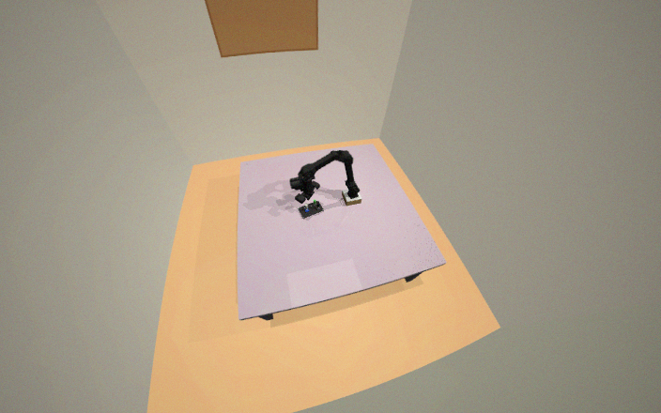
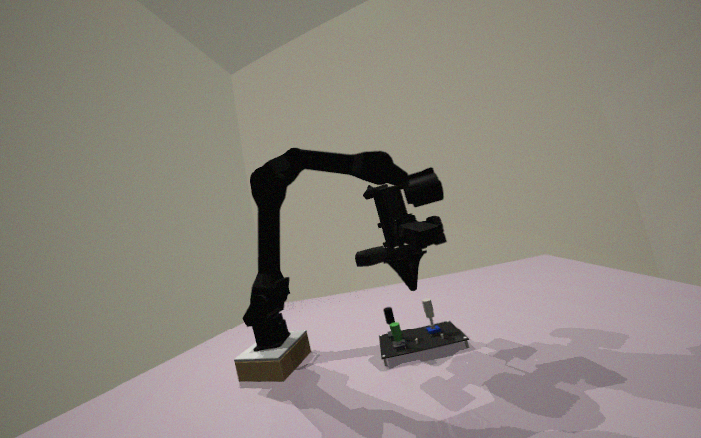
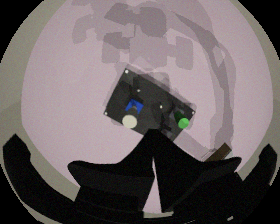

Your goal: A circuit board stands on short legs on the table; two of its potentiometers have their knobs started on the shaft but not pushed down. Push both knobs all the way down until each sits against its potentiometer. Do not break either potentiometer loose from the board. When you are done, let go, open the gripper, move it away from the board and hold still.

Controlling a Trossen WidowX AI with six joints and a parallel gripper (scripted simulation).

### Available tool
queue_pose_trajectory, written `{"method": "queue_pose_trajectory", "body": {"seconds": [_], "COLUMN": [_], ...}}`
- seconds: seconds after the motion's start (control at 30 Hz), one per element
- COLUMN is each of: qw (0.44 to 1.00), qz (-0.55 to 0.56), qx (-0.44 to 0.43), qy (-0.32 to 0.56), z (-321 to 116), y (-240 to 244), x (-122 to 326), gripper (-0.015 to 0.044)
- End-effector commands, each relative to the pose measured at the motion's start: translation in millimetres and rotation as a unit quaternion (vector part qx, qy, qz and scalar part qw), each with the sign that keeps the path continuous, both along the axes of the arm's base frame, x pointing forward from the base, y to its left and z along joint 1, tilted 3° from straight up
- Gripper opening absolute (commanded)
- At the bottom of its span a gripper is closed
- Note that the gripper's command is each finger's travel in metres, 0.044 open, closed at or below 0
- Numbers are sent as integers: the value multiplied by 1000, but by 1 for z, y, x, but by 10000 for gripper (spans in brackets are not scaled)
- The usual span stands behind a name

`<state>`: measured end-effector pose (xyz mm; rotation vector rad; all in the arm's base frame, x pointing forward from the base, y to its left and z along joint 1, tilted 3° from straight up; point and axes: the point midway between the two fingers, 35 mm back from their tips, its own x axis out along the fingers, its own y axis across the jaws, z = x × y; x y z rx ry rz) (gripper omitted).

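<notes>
Exterior view: shut, empty gripper above circuit board.
White knob: raised; centre fingertips overhead, press straight down gently, stop when seated.

Matte black six-joint arm, slim tubular links, bulky rounded joints; cylindrical black wrist housing; black gripper, tapered wedge fingers

- where's the top view?
- high above, facing down across the whole worktop, far off.
- and exterior?
- nearer, side-on, low over it.
- wrist?
- closest, looking past the end effector; all share the board.
</notes>
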<state>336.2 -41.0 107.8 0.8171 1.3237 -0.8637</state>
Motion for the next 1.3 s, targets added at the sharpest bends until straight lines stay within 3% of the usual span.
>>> {"method": "queue_pose_trajectory", "body": {"seconds": [0.0, 0.63, 1.27], "qw": [997, 917, 738], "qz": [-79, -398, -673], "qx": [6, 21, 31], "qy": [-4, -19, -31], "z": [2, 9, 15], "y": [2, 8, 14], "x": [3, 11, 19], "gripper": [0, 0, 0]}}
